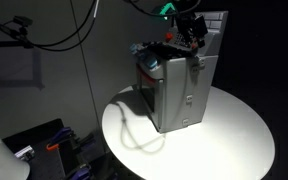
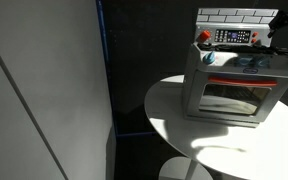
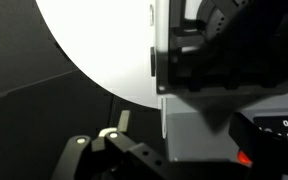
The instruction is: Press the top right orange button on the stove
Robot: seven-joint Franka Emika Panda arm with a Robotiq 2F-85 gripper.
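The stove (image 2: 229,88) is a small grey box with a front door, standing on a round white table (image 2: 184,120). It has a pale tiled back panel (image 2: 229,15) and a dark control strip (image 2: 230,37) with an orange-red button at each end (image 2: 205,37) (image 2: 256,38). The stove also shows in an exterior view (image 1: 179,95). My gripper (image 1: 191,42) hovers over the stove top by the back panel, and it enters an exterior view (image 2: 282,25) at the strip's right end. In the wrist view its fingers (image 3: 184,150) stand apart and empty, with an orange button (image 3: 244,157) by one finger.
The white table (image 1: 234,130) has bare surface around the stove, and a cable's shadow lies across it. A grey wall panel (image 2: 44,90) stands beside the table. Dark boxes and clutter (image 1: 44,145) sit on the floor below.
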